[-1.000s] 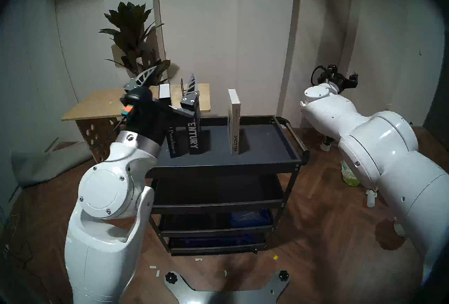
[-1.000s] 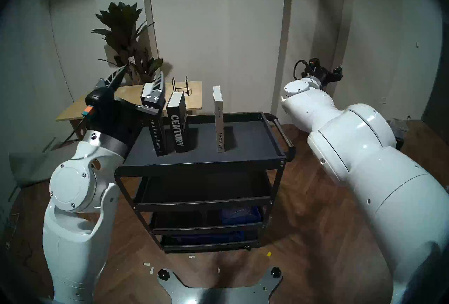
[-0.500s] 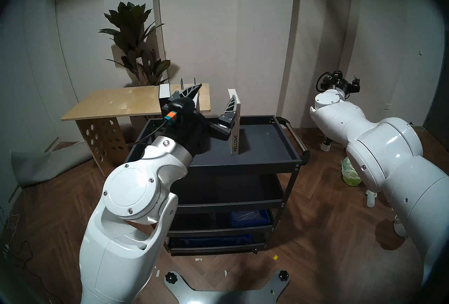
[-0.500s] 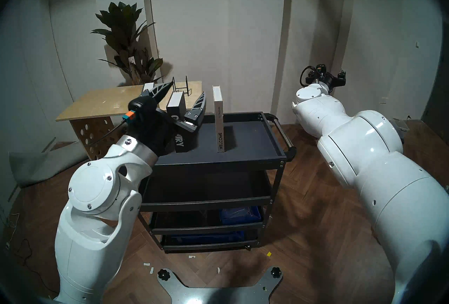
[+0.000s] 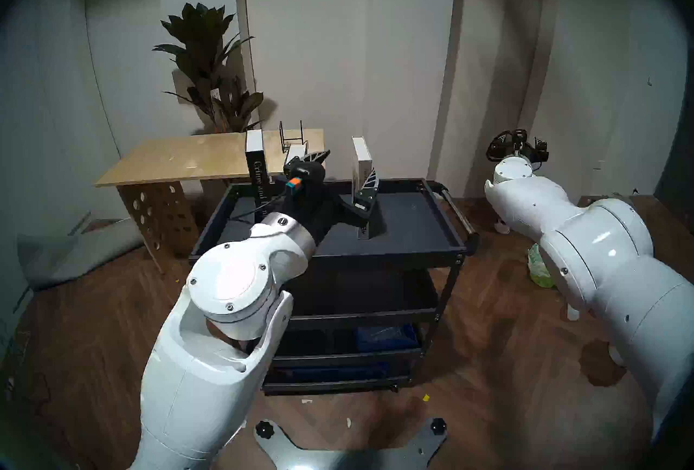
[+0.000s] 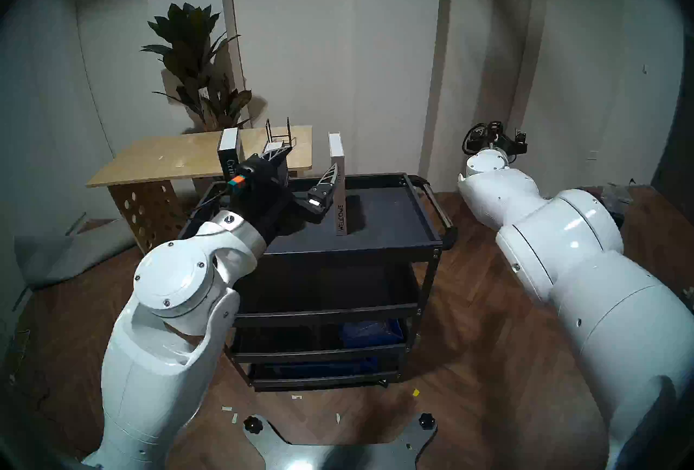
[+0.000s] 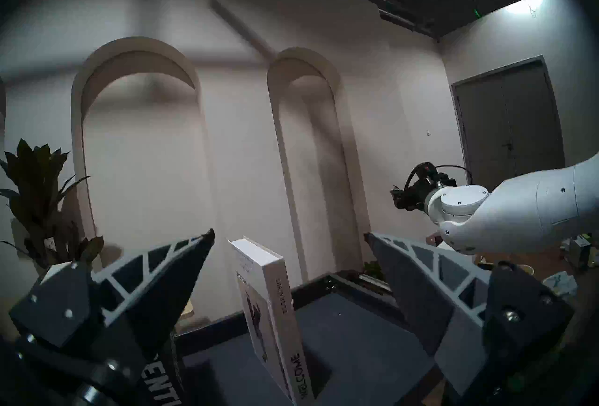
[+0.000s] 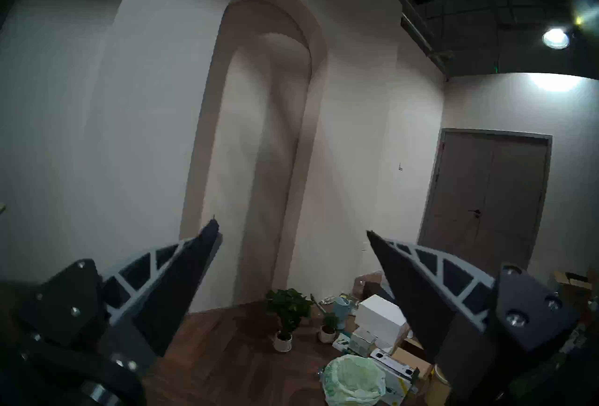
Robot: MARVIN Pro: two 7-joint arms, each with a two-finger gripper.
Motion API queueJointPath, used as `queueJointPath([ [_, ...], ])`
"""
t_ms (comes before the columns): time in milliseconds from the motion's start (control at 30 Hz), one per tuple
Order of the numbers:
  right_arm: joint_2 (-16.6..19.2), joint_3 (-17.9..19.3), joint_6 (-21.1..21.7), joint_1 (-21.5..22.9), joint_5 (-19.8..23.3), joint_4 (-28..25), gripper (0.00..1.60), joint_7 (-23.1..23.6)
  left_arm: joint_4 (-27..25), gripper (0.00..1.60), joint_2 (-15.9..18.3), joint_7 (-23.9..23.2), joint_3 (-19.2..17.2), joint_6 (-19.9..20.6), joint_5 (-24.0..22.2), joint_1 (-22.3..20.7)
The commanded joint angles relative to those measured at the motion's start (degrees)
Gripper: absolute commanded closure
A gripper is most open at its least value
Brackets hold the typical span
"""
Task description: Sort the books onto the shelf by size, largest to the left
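Note:
Three books stand upright on the shelf [image 5: 413, 217], the dark top tray of a black cart. Tall black "Crime and Punishment" [image 5: 257, 167] is at the left. "CENTURY" [image 6: 282, 172] is beside it, mostly hidden by my left wrist. White "WELCOME" [image 5: 362, 161] stands alone mid-tray. My left gripper [image 5: 351, 160] is open and high over the tray, near the book tops. In the left wrist view the white book [image 7: 269, 291] stands in the gap between its fingers, untouched. My right gripper [image 5: 525, 146] hangs open and empty, off the cart's right side.
A plywood table [image 5: 187, 157] with a wire bookend [image 5: 291, 138] stands behind the cart, and a plant [image 5: 210, 63] behind that. The cart's handle [image 5: 456, 210] juts right. A blue bin [image 5: 386, 336] sits on a lower tier. A green bag [image 5: 540, 270] and boxes [image 8: 382, 317] lie on the floor.
My left arm swung right from the two black books to the white book and dropped lower, its jaws still open. The right arm sank a little and drifted right.

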Motion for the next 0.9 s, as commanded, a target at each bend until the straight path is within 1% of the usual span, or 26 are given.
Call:
queueJointPath([
  [0, 0.7, 0.4, -2.2, 1.9, 0.5, -2.8, 0.0, 4.5, 0.3, 0.0, -1.1, 0.2, 0.2, 1.2, 0.4, -3.4],
  [33, 0.6, 0.2, -2.5, 1.8, 0.3, -3.0, 0.0, 5.0, 0.6, 0.0, -1.2, 0.2, 0.3, 1.4, 0.4, -3.6],
  [133, 1.3, 0.5, -3.2, 1.5, 0.9, -3.9, 0.0, 8.3, 2.0, 0.0, -1.7, 0.5, 0.5, 2.6, 1.0, -4.7],
  [167, 1.3, 0.5, -3.2, 1.5, 0.9, -3.9, 0.0, 8.3, 2.0, 0.0, -1.7, 0.5, 0.5, 2.6, 1.0, -4.7],
  [200, 1.6, 0.6, -3.6, 1.3, 1.1, -4.3, 0.0, 9.7, 2.8, 0.0, -2.0, 0.9, 0.4, 3.0, 1.5, -5.2],
  [333, 2.3, 0.8, -4.1, 1.0, 1.6, -5.0, 0.0, 12.5, 4.5, 0.0, -2.5, 2.1, 0.5, 3.7, 2.3, -5.7],
  [367, 2.3, 1.5, -4.5, 0.7, 2.4, -5.3, 0.0, 13.5, 4.9, 0.0, -2.5, 2.2, 0.7, 3.9, 2.5, -5.6],
  [433, 2.3, 1.9, -4.5, -0.8, 3.1, -5.3, 0.0, 15.9, 6.2, 0.0, -2.9, 2.8, 1.3, 4.4, 2.9, -5.7],
  [467, 2.3, 1.9, -4.5, -0.8, 3.1, -5.3, 0.0, 15.9, 6.2, 0.0, -2.9, 2.8, 1.3, 4.4, 2.9, -5.7],
  [600, 2.1, 2.9, -4.4, -2.2, 4.5, -5.4, 0.0, 18.7, 7.3, 0.0, -3.2, 3.5, 1.7, 4.9, 3.4, -5.8],
  [867, 2.4, 4.6, -4.1, -4.5, 6.9, -6.3, 0.0, 25.9, 8.9, 0.0, -4.0, 5.9, 2.3, 5.9, 4.9, -6.2],
])
